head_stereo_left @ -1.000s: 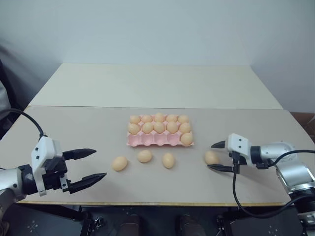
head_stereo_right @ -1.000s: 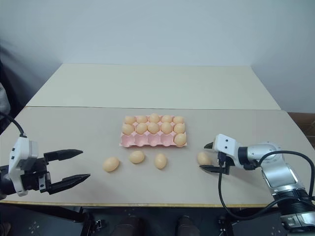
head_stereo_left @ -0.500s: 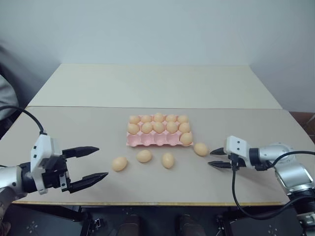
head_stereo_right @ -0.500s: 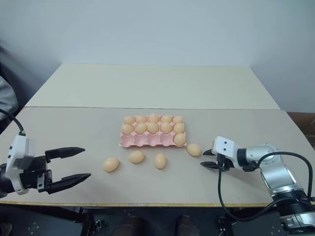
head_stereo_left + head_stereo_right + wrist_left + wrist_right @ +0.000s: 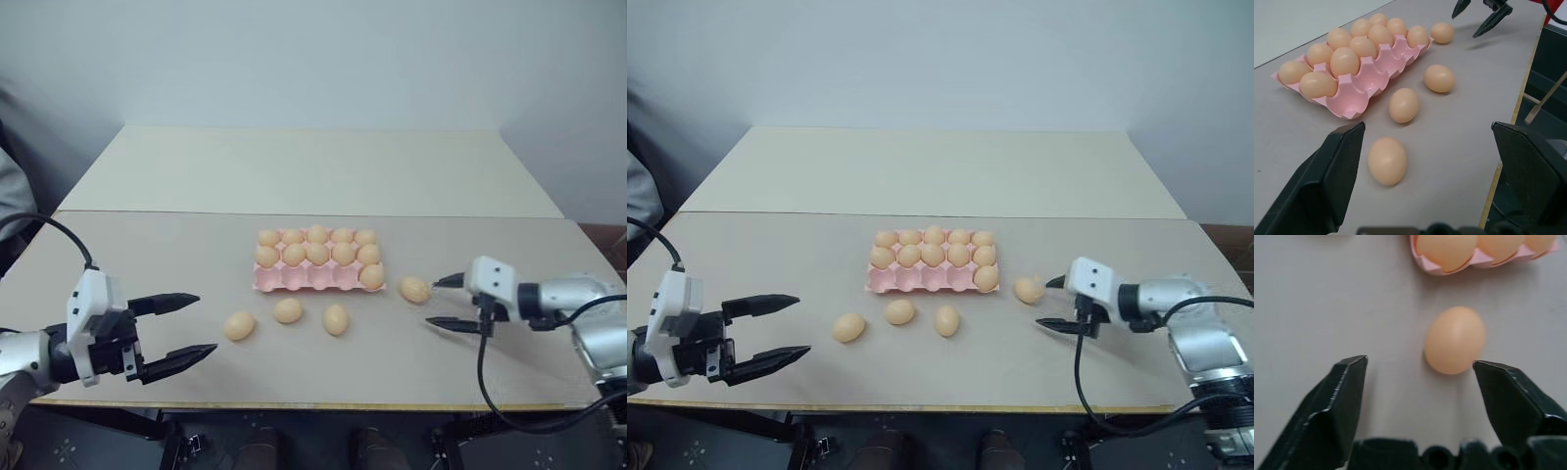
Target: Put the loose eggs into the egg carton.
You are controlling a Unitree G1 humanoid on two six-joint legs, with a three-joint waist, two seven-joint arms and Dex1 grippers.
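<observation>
The right end effector (image 5: 1055, 304) had snapped shut, knocking its egg (image 5: 1027, 290) toward the carton's (image 5: 921, 278) right end, then reopened empty. The left end effector (image 5: 776, 333) gaped empty; the grasp needed retrying.

I get even, soft overhead light, faint shadows under the loose eggs (image 5: 287, 311); right wrist view slightly blurred, no glare.

In the right wrist view the egg carton (image 5: 1479, 257) is cut off by the frame, showing three eggs. A person's grey sleeve (image 5: 8, 201), far left of the carton, is likewise cropped.
</observation>
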